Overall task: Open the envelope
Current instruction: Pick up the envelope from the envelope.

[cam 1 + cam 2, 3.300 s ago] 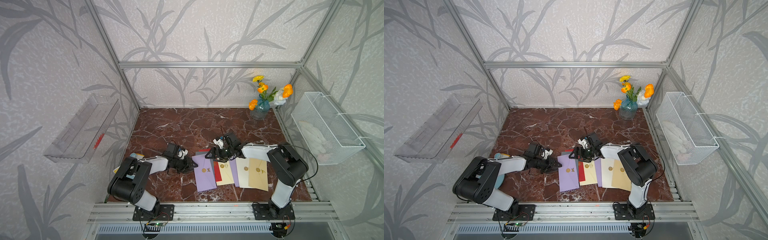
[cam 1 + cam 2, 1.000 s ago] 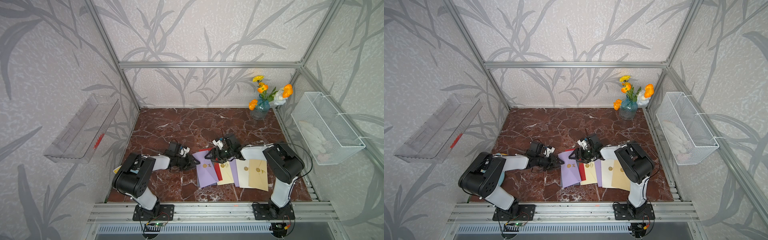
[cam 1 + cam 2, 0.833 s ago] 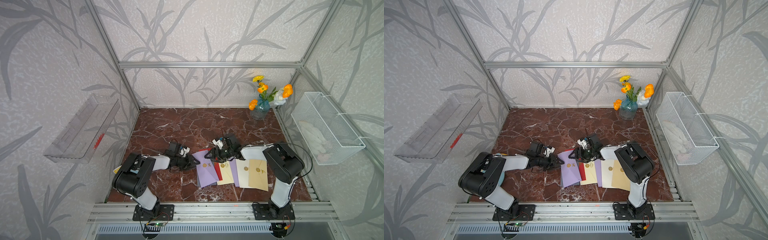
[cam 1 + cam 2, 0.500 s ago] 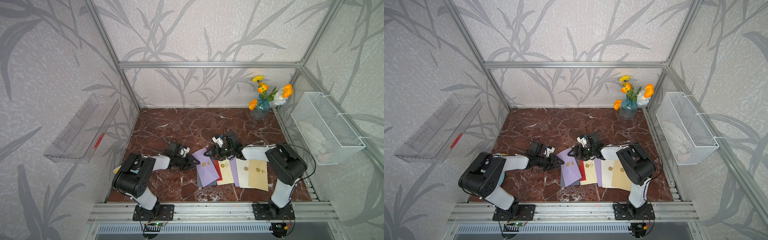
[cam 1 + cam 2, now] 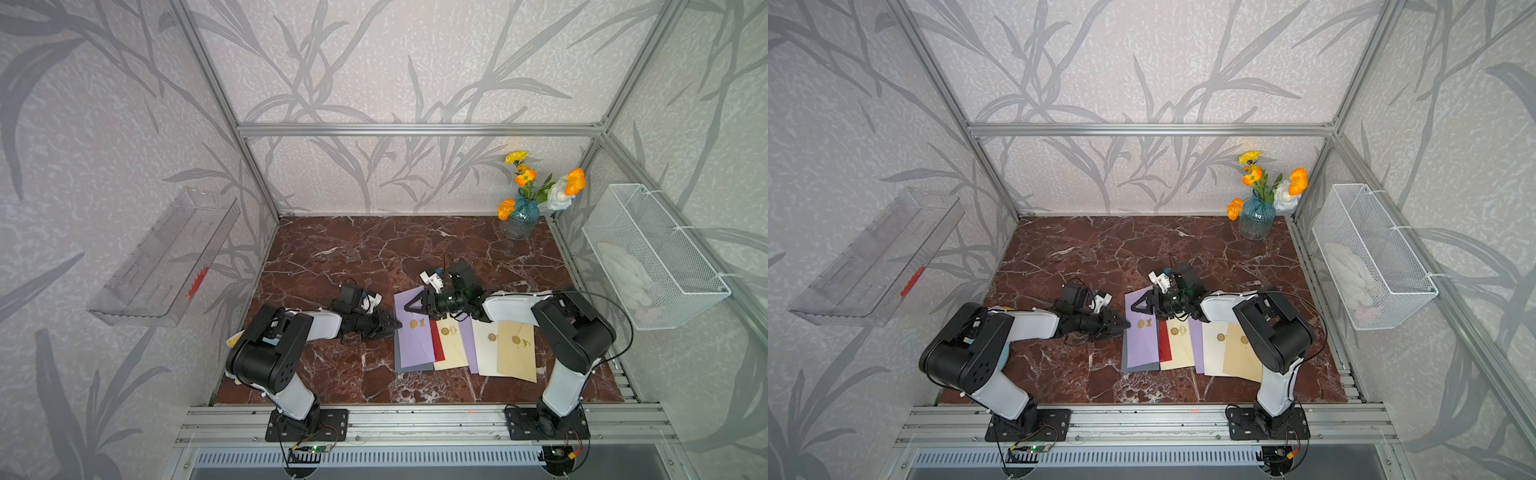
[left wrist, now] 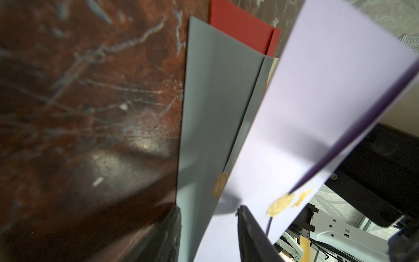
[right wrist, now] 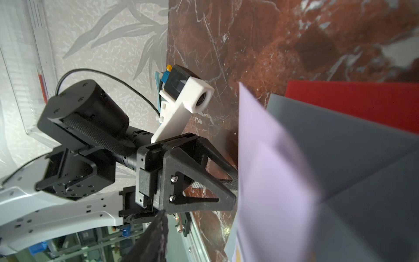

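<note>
Textured wallpaper [image 5: 374, 62] printed with grey leaves, and an aluminium frame [image 5: 415, 129], enclose a glossy red-brown marble tabletop [image 5: 353, 257] veined in white. A left arm [image 5: 320, 324] and a right arm [image 5: 511, 307], both with white shells and black joints, reach in from the near rail. A white wire-mesh basket [image 5: 648, 249] hangs on one side wall and a clear plastic tray [image 5: 166, 257] on the opposite wall.

Flat paper envelopes lie fanned in a row near the front. The lilac envelope [image 5: 415, 349] is at the left arm's end of the row, on top of a matte grey envelope [image 6: 210, 102]. Beside them lie a red envelope [image 5: 437, 345], a cream envelope [image 5: 451, 349] and a tan envelope [image 5: 515, 353]. A ribbed blue glass vase [image 5: 519, 220] of orange, yellow and white flowers stands in a far corner.

The left gripper [image 5: 392, 325] has tapered black fingers [image 6: 247, 224] standing partly apart, spread along the lilac envelope's side edge rather than pinched on it. The right gripper [image 5: 411, 306] sits over that envelope's far end, where the paper rises off the grey envelope. Its jaws are closing but do not yet grip the paper.

A round gold wax seal [image 5: 414, 323] marks the lilac envelope, its stamp too small to read
</note>
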Robot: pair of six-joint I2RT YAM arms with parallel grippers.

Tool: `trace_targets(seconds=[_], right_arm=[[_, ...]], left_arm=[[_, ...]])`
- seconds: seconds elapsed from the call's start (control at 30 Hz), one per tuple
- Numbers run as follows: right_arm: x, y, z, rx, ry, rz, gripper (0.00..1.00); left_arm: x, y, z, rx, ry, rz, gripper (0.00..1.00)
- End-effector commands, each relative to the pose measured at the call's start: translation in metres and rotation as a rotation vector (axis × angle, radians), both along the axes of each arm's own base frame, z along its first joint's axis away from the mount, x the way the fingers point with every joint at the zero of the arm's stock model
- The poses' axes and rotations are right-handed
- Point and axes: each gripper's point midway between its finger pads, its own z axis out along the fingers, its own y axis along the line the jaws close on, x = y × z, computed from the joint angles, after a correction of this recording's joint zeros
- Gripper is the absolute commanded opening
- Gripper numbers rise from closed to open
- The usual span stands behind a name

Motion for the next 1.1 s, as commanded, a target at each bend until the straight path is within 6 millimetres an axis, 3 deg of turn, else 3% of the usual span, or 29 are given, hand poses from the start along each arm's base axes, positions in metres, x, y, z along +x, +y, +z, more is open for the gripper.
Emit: trace_targets(seconds=[0.0,0.1,0.17,0.3,0.47,0.7,0.87,1.0,1.07], right_arm=[[-0.008,-0.002,-0.005,-0.054,-0.022,0.035,0.39],[-0.009,-0.003,-0.01,-0.089,-0.034,0.036,0.12],[-0.006,-0.002,-0.01,-0.096,-0.044,0.038,0.0],[-0.001,-0.002,0.003,-0.113,-0.103,0.05,0.0],[0.009,-0.006,0.033,-0.144,-0.216,0.08,0.0],[0.055,-0.019,0.087,-0.043,-0.308,0.0,0.0],[0.088,-0.016,0.14,0.086,-0.402,-0.049,0.0],[0.11,-0.009,0.164,0.18,-0.429,-0.059,0.0],[0.118,-0.004,0.175,0.242,-0.424,-0.034,0.0]], left_arm=[[-0.032,0.031,-0.052,0.212,0.162,0.063,0.43],[-0.03,0.03,-0.049,0.206,0.146,0.063,0.43],[-0.027,0.029,-0.044,0.202,0.127,0.061,0.43],[-0.014,0.027,-0.022,0.186,0.038,0.061,0.45],[0.01,0.028,0.024,0.197,-0.157,0.054,0.52],[0.065,0.033,0.08,0.166,-0.391,0.14,0.61],[0.124,0.044,0.155,0.007,-0.64,0.238,0.64],[0.156,0.056,0.21,-0.104,-0.796,0.237,0.66],[0.166,0.061,0.228,-0.164,-0.847,0.251,0.6]])
